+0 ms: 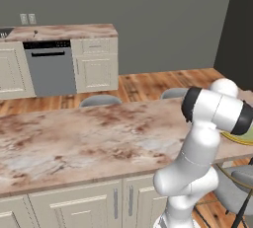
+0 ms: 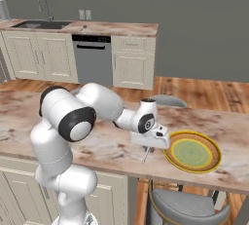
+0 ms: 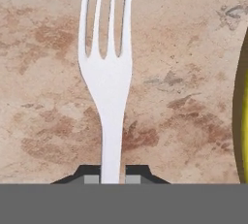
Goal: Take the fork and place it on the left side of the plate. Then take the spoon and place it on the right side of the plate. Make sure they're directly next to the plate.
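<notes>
The fork [image 3: 109, 72] lies flat along the marbled counter, tines pointing away from the hand; in the right base view its end [image 2: 145, 158] pokes out below the hand. My gripper [image 3: 112, 178] [image 2: 148, 148] is low over the counter, its dark tips close on either side of the fork's handle; whether they still pinch it I cannot tell. The plate [image 2: 214, 163], yellow-orange rim and pale green centre, sits just right of the fork; its rim [image 3: 242, 111] cuts the hand view's right edge, and a sliver [image 1: 243, 137] shows behind the arm. The spoon is out of view.
Grey stools stand at the island's far side [image 2: 168, 100] [image 1: 100, 99] and another below its near edge [image 2: 185, 207]. The island's front edge [image 2: 194, 182] runs just below the plate. A back counter with dishwasher [image 2: 92, 58] and sink [image 2: 36, 24] lies across the wooden floor.
</notes>
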